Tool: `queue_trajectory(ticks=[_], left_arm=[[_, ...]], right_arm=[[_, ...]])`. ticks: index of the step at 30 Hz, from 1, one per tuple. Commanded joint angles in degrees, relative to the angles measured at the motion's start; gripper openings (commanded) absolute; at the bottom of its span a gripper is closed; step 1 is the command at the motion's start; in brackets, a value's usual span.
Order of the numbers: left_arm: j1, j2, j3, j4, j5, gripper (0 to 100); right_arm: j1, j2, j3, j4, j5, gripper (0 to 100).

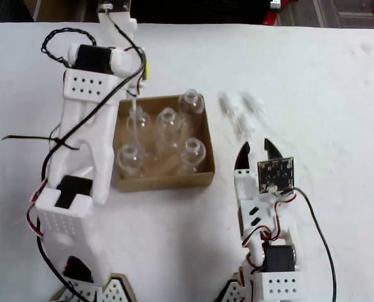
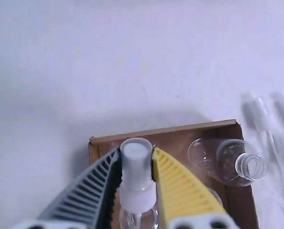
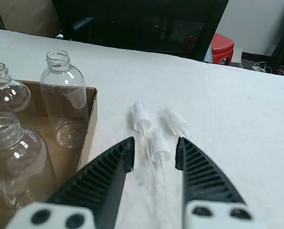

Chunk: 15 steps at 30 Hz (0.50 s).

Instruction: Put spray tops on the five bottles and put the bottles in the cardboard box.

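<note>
from the left wrist we see the left gripper clenched on a spray top atop a bottle in the cardboard box. the high view adds all five bottles standing in that box. the right gripper gapes, released, near three loose spray tops on the table.

A white table bears the cardboard box and loose spray tops.

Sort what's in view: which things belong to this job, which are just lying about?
Job: cardboard box; five bottles in it; loose spray tops beside it; spray top in the left gripper.
Lying about: red stool in the background.
</note>
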Motion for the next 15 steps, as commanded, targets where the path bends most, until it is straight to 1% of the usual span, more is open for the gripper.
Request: queue_trajectory(ticks=[1, 5, 9, 15], left_arm=[[0.48, -3.91, -1.67, 0.35, -0.09, 2], [0.84, -3.56, -1.41, 0.70, -1.76, 2], [1.10, -5.32, 2.64, 0.18, -1.76, 2], [1.45, -14.99, 11.60, -3.08, -1.93, 2]], right_arm=[[0.57, -0.13, 0.44, -1.45, 0.62, 12.7], [0.57, -0.13, 0.44, -1.45, 0.62, 12.7], [0.57, -0.13, 0.44, -1.45, 0.62, 12.7], [0.57, -0.13, 0.44, -1.45, 0.62, 12.7]])
